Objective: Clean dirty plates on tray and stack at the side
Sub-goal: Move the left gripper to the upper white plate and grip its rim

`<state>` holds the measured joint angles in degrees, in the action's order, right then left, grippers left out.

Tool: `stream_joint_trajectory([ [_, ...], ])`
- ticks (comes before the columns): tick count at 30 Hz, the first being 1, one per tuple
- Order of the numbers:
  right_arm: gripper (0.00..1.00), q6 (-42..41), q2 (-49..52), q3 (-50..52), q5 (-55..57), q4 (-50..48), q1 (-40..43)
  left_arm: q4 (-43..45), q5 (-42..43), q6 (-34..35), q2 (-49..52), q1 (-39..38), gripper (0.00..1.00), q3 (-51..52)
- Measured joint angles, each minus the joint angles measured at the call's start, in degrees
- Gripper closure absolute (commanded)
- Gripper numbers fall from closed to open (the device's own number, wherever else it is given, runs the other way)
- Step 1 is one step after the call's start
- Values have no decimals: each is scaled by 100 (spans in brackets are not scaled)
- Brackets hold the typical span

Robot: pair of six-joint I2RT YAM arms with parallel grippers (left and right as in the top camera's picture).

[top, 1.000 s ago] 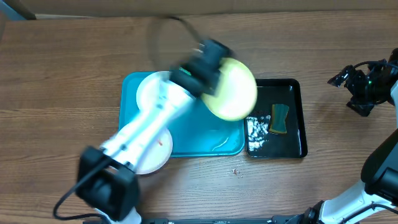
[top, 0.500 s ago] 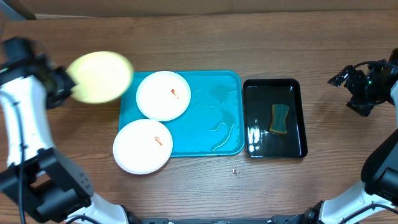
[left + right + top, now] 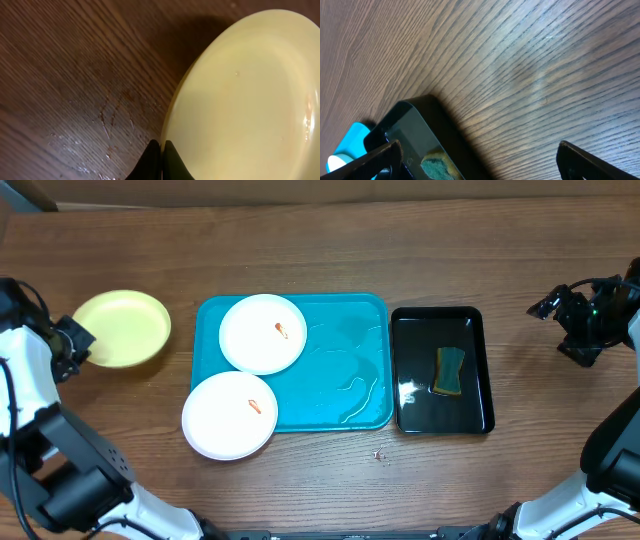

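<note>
The pale yellow-green plate (image 3: 122,328) is held above the table left of the turquoise tray (image 3: 345,365). My left gripper (image 3: 78,342) is shut on its left rim; the left wrist view shows the plate (image 3: 250,100) with my fingers (image 3: 162,150) pinching its edge. Two white plates with orange smears are at the tray's left: one (image 3: 262,333) at the back inside it, one (image 3: 229,414) at the front overhanging its rim. My right gripper (image 3: 560,320) is open and empty above bare table, far right.
A narrow black tray (image 3: 482,370) stands right of the turquoise tray and holds a green sponge (image 3: 449,370); it also shows in the right wrist view (image 3: 427,135), with the sponge (image 3: 437,166). Water films the turquoise tray's middle.
My left arm swung the yellow-green plate from above the tray's right side across to the far left and is lowering it toward the table. The right arm has not moved.
</note>
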<state>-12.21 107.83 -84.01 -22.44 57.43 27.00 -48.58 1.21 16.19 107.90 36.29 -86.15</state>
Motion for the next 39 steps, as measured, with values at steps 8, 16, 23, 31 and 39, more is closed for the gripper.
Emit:
stream_joint_trajectory([
  [8,0,2,0,0,-2,2,0,219,-39,9,570,-59,44,63],
  [16,0,-2,0,0,0,2,0,-422,1248,-450,627,-127,28,-138],
  [23,0,0,0,0,-2,2,0,-1593,1805,-619,407,-549,28,-951],
  [31,0,0,0,0,0,0,0,-2470,1224,-719,33,-2575,26,-903],
  [39,0,-2,0,0,0,2,0,-1945,199,-278,33,-3980,26,-299],
])
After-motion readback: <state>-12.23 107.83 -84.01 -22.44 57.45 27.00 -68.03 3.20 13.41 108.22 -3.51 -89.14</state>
